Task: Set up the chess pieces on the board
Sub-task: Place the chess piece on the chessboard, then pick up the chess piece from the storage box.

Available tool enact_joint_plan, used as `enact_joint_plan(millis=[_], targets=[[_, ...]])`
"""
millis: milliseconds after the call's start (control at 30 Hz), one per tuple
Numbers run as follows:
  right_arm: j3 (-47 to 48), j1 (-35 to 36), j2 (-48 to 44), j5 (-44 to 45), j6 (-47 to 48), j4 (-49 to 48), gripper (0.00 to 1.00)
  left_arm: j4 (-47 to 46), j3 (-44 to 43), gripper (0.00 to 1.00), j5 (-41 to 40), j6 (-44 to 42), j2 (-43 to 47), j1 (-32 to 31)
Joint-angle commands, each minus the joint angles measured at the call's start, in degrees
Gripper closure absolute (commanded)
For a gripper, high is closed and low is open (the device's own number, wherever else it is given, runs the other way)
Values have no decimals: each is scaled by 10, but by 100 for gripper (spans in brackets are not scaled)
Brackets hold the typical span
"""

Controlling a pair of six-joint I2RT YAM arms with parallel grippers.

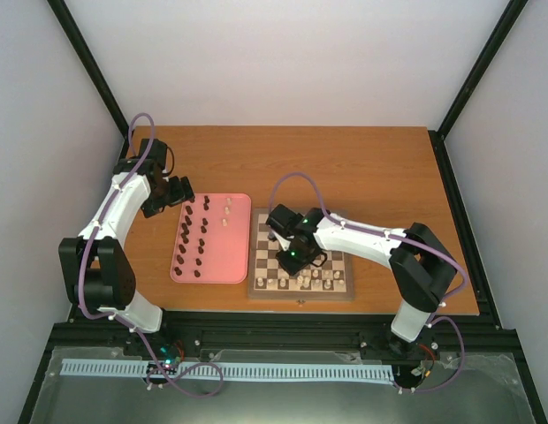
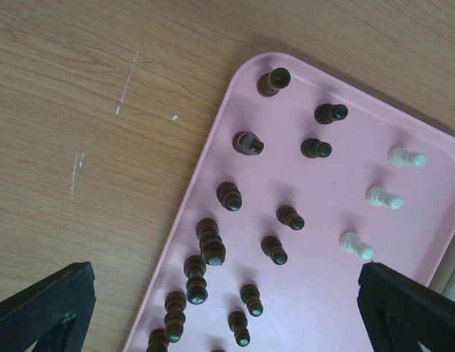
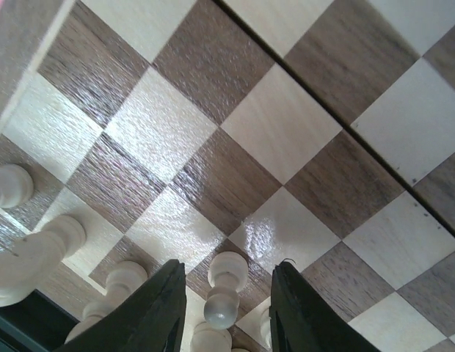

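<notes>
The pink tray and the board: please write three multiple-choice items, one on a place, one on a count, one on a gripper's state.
1. In the top view, the pink tray lies: A) right of the board; B) left of the board; C) on the board.
2. Cream-white pieces on the tray: A) none; B) nine; C) three.
3. The left gripper is: A) open, holding nothing; B) shut on a dark piece; C) out of view.
1 B: the tray sits beside the board's left edge.
2 C: three show in the left wrist view.
3 A: its fingers stand wide apart above the tray.
</notes>
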State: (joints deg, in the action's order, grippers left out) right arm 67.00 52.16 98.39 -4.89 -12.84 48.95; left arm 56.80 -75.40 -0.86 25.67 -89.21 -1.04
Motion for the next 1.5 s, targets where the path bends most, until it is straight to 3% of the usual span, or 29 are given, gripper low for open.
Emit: enact_joint_plan(millis=[0,833,1467], targets=[[25,3,-5,10,6,4,67,-5,-21,0,-6,-10,-5,-2],[63,1,40,43,16,23,65,-2,-28,0,-3,-10,-12,-2],[15,1,18,38,8,22,66,-4,-22,0,-4,-10,-9,-2]])
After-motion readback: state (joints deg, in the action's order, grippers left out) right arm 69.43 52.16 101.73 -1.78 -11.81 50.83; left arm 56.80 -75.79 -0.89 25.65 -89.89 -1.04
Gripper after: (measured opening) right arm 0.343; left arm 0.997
